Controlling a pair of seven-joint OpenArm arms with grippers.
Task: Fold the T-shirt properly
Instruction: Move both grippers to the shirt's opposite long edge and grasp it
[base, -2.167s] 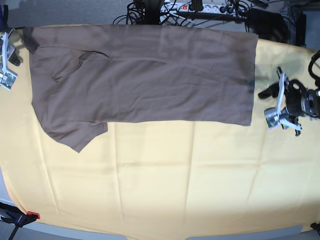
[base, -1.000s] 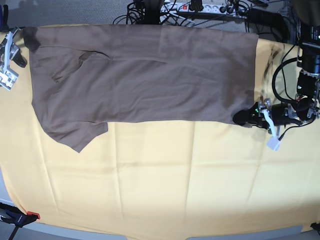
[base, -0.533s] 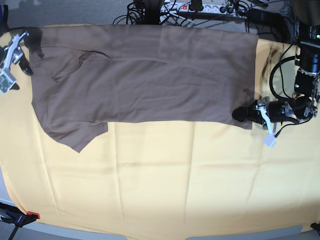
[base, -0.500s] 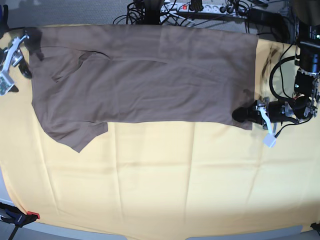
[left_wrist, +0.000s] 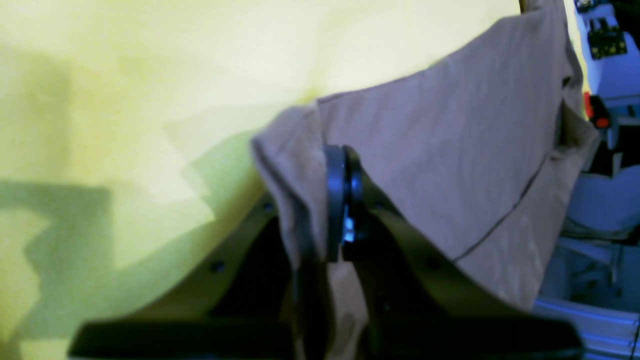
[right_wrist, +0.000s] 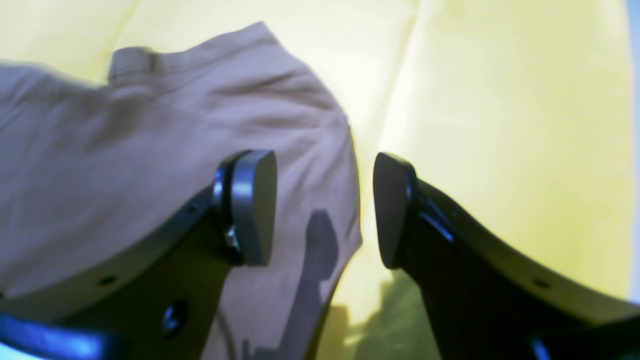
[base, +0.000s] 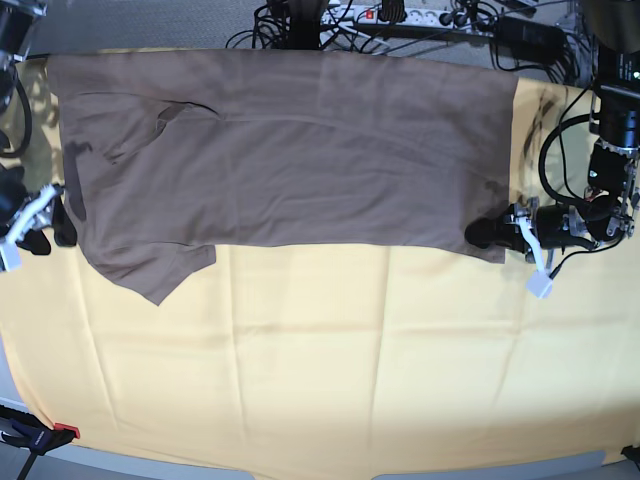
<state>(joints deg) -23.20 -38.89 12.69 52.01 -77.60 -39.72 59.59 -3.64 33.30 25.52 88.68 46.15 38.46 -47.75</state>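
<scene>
Pale-yellow cloth covers the whole tabletop, creased in a grid, w/ the near half bare. T-shirt lies spread flat along the far edge, running almost from the left edge to near the right edge; one sleeve pokes out toward the near side at its left end, hem at the right end. Power strip & cables sit beyond the far edge.

Left gripper is at the tee's hem corner nearest the right edge, lying low; in the wrist view its pads are pressed together w/ a fold of brown fabric pinched between them, corner bunched up off the cloth. Right gripper is at the left edge by the sleeve, fingers apart: one pad over the tee fabric, the other over yellow cloth, the fabric edge running between them, nothing clamped.

Small orange clamp at the near-left corner.
</scene>
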